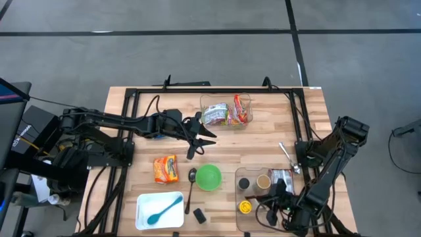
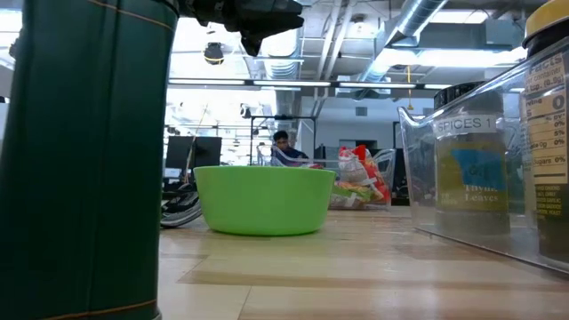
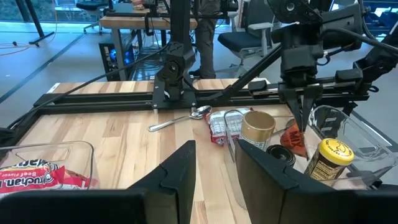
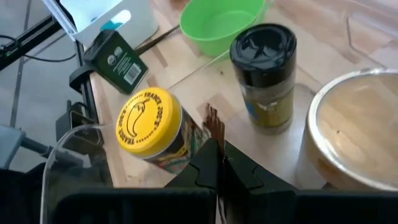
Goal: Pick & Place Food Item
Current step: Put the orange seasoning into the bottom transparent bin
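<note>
My right gripper reaches down into a clear bin at the table's near right and is shut on a thin red-brown packet. Around it stand a yellow-lidded jar, a black-lidded jar and a tan-lidded jar. My left gripper hovers open above the table's middle, with nothing between its fingers. An orange noodle packet lies flat on the table next to a green bowl. My right gripper pinches the packet's thin upper edge between its two shut fingers. The fingers come from above, slanting down into the bin. The packet hangs below the fingers among the jars; whether its lower end rests on the bin floor I cannot tell.
A clear box of food packets stands at the far middle. A white tray with a blue spoon, a metal spoon and a small dark box lie near the front. Another spoon lies at the right.
</note>
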You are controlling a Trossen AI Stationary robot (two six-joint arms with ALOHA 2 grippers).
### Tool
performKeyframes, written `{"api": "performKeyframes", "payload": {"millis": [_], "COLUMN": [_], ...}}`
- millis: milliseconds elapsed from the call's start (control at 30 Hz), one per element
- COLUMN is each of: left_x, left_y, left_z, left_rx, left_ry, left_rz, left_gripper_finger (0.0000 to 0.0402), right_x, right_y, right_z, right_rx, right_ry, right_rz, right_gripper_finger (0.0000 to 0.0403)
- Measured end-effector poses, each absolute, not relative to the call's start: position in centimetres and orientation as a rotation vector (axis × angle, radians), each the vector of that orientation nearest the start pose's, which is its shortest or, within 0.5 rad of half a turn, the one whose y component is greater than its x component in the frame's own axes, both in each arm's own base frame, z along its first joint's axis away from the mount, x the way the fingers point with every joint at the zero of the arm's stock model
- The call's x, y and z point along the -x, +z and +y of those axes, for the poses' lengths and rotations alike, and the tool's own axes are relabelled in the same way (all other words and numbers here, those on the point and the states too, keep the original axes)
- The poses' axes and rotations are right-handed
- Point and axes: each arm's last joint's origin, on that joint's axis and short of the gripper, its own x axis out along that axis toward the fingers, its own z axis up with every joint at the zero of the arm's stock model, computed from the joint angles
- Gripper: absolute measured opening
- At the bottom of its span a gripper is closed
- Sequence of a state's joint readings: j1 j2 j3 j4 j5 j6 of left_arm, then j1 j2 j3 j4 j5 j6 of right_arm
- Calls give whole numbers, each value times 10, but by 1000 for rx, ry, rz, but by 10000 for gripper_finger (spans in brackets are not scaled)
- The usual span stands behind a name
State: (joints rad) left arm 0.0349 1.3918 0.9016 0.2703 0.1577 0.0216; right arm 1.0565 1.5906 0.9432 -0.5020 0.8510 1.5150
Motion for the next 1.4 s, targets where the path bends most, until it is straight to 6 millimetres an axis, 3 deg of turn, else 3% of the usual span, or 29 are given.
{"api": "performKeyframes", "payload": {"millis": [433,733,967,1400], "left_x": [-311,-311,-311,-311], "left_y": [280,280,280,280], "left_z": [6,6,6,6], "left_rx": [-1,0,0,0], "left_ry": [-125,-125,-125,-124], "left_rz": [218,218,218,218], "left_gripper_finger": [108,108,108,108], "right_x": [-164,-163,-162,-157], "right_y": [188,187,186,206], "right_z": [243,242,243,236], "right_rx": [-520,-504,-524,-574], "right_ry": [-316,-320,-301,-269], "right_rz": [607,627,692,676], "right_gripper_finger": [3,57,65,66]}}
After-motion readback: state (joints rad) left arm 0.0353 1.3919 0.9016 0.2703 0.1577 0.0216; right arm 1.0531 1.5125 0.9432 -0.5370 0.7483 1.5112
